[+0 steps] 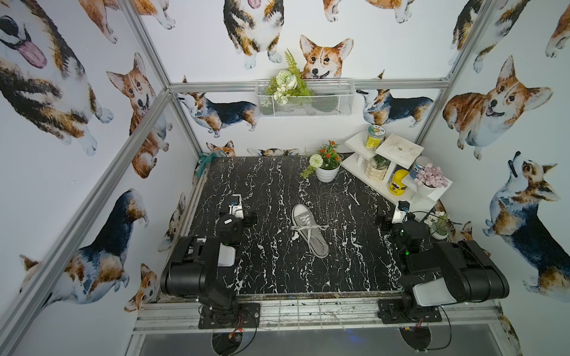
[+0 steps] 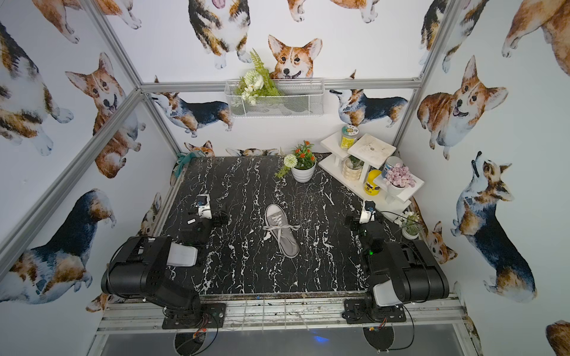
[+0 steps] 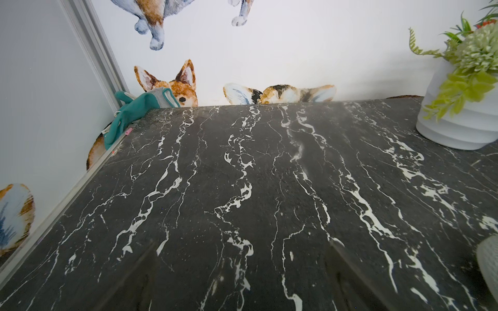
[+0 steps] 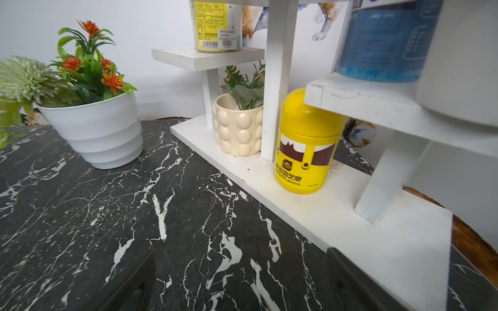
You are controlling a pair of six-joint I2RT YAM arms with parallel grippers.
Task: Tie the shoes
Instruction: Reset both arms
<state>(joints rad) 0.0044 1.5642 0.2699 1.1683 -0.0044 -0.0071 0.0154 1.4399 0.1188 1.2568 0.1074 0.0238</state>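
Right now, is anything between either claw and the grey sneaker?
Nothing visible. The grey canvas sneaker with white laces lies mid-table, with only bare black marble tabletop between it and the open left claw and open right claw. The white flowerpot and white tiered shelf stand farther back.

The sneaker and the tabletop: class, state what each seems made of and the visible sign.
Sneaker: the grey upper looks like matte canvas, dull and cloth-like; the toe cap looks like smooth white rubber. Tabletop: black with white veins, marble-look, faint sheen; real stone or printed laminate, cannot tell.
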